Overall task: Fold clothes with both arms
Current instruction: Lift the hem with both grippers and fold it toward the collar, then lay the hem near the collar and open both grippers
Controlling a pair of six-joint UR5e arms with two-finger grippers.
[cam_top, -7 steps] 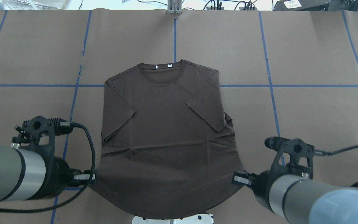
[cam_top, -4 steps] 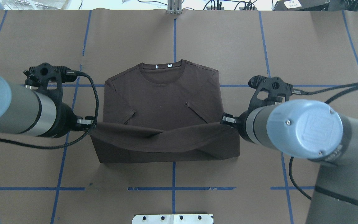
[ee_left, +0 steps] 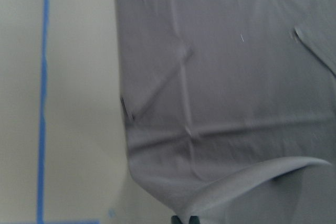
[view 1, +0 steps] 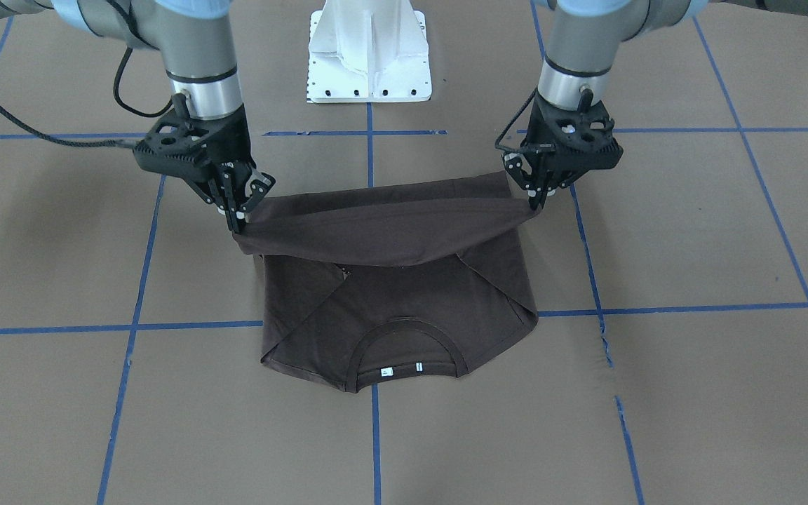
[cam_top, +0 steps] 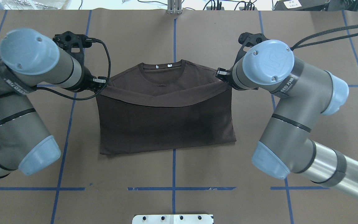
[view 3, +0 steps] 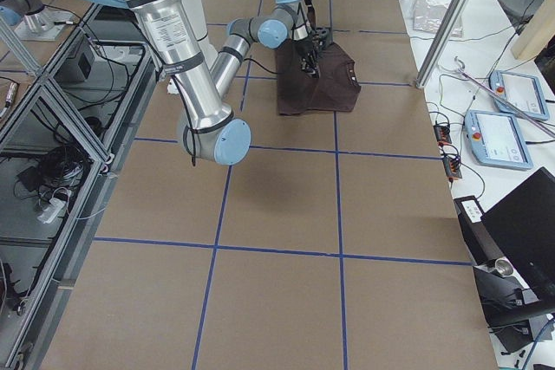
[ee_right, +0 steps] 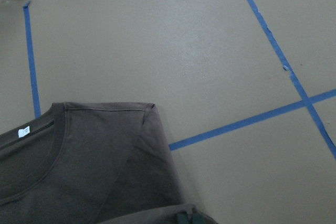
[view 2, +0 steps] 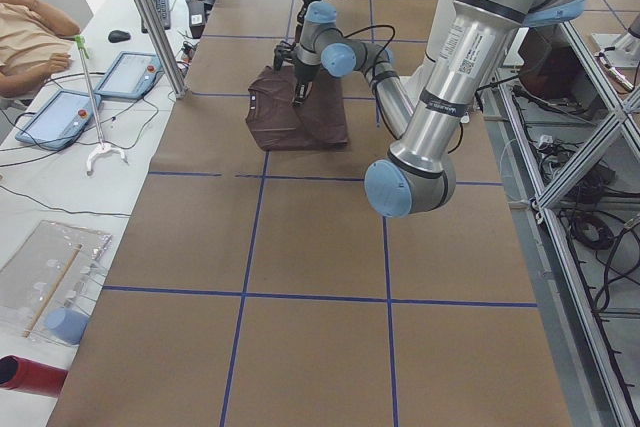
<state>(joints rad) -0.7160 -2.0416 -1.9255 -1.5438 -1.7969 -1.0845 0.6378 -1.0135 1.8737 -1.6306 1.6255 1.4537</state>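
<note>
- The shirt (cam_top: pixel 166 124) lies front up on the table, spread between the two grippers, with both sleeves (view 1: pixel 295 298) turned in over the chest.
- Its hem (view 1: pixel 390 231) is off the table, strung from one gripper to the other and sagging in the middle.
- On the base side of the grippers the cloth is doubled over and ends in a straight fold (cam_top: pixel 166 147).
- The collar (cam_top: pixel 162 67) and its white tags (cam_top: pixel 169 65) lie flat and uncovered just past the grippers, on the side away from the base.
- The left gripper (view 1: pixel 536 202) points down, its fingers pinched together on one hem corner. Its wrist view is blurred but shows that corner rising to the fingertips at the bottom edge.
- The right gripper (view 1: pixel 236 221) also points down and is clamped on the other hem corner. Ahead of it, its wrist view shows the shirt's shoulder (ee_right: pixel 147 111) flat on the table.
- The left arm (cam_top: pixel 26 62) and right arm (cam_top: pixel 269 65) bend in over the table from either side.
- The table (cam_top: pixel 306 37) is covered in brown paper crossed by blue tape lines (cam_top: pixel 174 34). One line runs straight out from under the collar.
- The white base (view 1: pixel 369 49) stands behind the grippers, midway between the arms.
- In the side views, tablets (view 2: pixel 55 117) lie on a bench beyond the table's far edge.
</note>
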